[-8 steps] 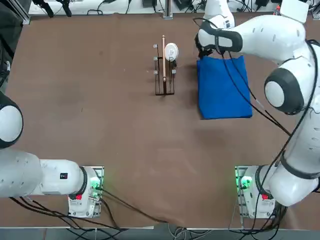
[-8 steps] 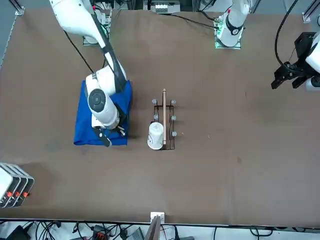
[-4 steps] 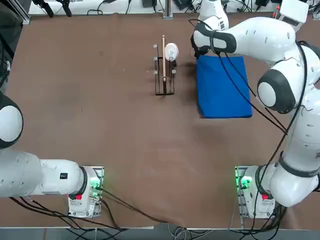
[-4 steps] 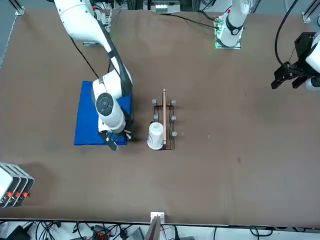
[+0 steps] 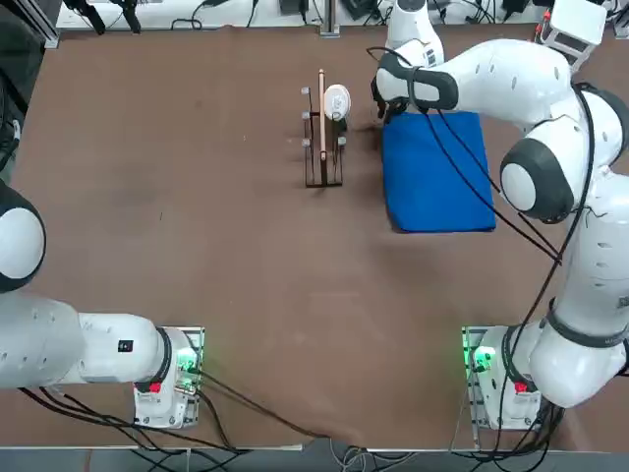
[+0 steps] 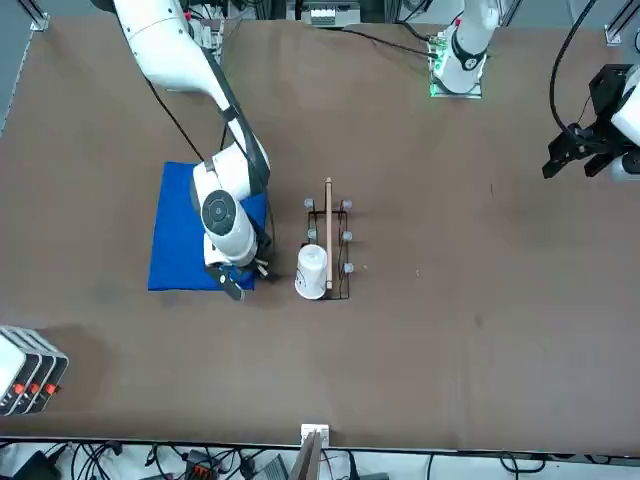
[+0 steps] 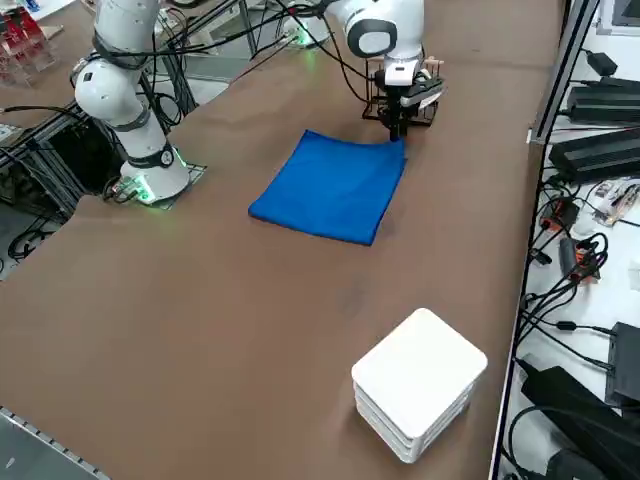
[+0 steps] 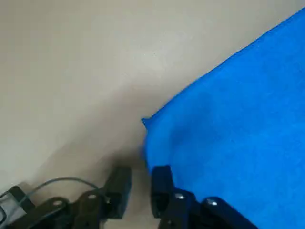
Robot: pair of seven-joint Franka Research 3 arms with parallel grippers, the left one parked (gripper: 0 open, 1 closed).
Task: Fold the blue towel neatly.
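Here we see the blue towel [image 5: 437,173] lying flat and folded on the counter [image 5: 197,197], toward its far right part, beside a small wire rack [image 5: 323,138]. Our right pincer [image 8: 140,186] sits low at the towel's far corner nearest the rack, fingers slightly parted, pinching nothing.

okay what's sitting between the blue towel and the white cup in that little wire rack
Only the right gripper, at the blue towel corner nearest the white cup in its rack. The top view shows bare table otherwise.
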